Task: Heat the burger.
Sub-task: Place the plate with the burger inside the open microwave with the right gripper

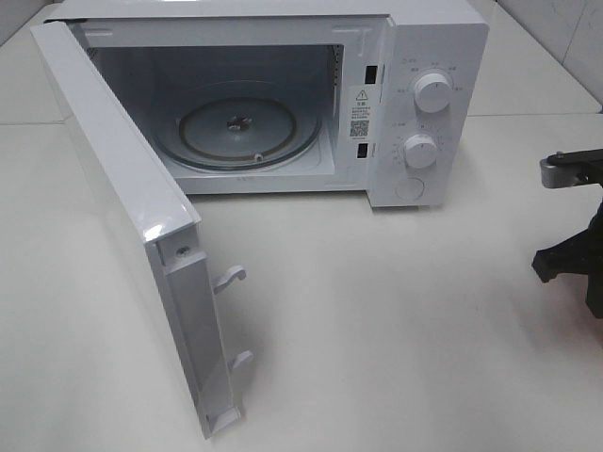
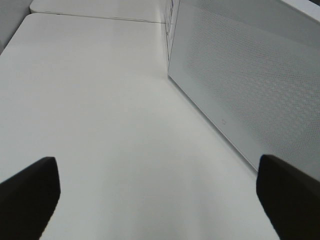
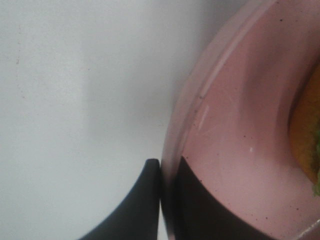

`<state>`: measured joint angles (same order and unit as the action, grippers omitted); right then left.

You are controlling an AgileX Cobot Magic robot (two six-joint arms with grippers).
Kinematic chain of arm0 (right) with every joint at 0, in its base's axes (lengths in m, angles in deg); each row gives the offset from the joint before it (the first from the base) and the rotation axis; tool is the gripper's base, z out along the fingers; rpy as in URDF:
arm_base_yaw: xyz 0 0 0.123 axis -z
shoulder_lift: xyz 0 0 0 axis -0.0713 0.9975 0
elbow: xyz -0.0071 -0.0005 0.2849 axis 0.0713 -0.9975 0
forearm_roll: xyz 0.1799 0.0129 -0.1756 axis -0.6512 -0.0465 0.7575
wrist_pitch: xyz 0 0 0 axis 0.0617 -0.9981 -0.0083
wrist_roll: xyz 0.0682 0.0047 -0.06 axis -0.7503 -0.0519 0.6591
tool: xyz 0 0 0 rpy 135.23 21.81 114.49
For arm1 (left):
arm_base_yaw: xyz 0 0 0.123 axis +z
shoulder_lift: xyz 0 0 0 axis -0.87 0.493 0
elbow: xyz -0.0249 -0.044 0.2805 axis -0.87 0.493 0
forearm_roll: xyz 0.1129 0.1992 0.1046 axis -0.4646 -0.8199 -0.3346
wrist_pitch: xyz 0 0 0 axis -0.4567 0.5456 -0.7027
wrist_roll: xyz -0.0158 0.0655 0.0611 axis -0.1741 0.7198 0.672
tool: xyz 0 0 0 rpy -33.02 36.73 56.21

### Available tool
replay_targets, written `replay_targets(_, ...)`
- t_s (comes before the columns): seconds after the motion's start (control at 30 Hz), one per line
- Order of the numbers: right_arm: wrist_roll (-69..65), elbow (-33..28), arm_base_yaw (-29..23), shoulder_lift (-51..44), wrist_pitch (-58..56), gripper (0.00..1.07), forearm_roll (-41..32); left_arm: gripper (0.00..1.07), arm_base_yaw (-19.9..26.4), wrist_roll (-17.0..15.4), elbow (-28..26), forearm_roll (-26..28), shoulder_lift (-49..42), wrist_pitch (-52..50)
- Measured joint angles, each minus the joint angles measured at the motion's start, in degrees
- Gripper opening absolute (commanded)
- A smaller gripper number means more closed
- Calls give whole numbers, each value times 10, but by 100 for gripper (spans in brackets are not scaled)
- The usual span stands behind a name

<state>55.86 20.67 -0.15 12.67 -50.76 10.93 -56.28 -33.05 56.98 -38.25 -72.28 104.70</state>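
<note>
Right of the open white microwave [image 1: 452, 38], the right end effector [image 3: 167, 165] is clamping the round pink plate [image 3: 235, 125] by its rim, presumably sparing the golden-bunned burger [image 3: 307, 130].

Matt black right hand [image 3: 167, 161], glossy pink plate [image 3: 230, 125].

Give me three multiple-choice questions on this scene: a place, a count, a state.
1. Where is the right hand clamped? A. the rim of the pink plate B. a spoon handle C. a cup
2. How many knobs does the microwave have? A. one B. two C. four
3. The microwave door is: A. shut B. removed C. swung open
Answers: 1 A, the rim sits pinched in it; 2 B, an upper knob and a lower knob; 3 C, the glass turntable shows inside.
</note>
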Motion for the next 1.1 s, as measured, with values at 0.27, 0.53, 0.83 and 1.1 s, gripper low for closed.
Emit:
replay_targets(0.27,0,0,0,-31,-21,0,-4,100,0,0,0,0,0,0)
replay_targets(0.53,-5,0,-11,-55,-41,0,4,100,0,0,0,0,0,0)
replay_targets(0.83,-32,0,-59,-64,-63,0,48,100,0,0,0,0,0,0)
replay_targets(1.1,-56,0,-93,-64,-87,0,83,100,0,0,0,0,0,0)
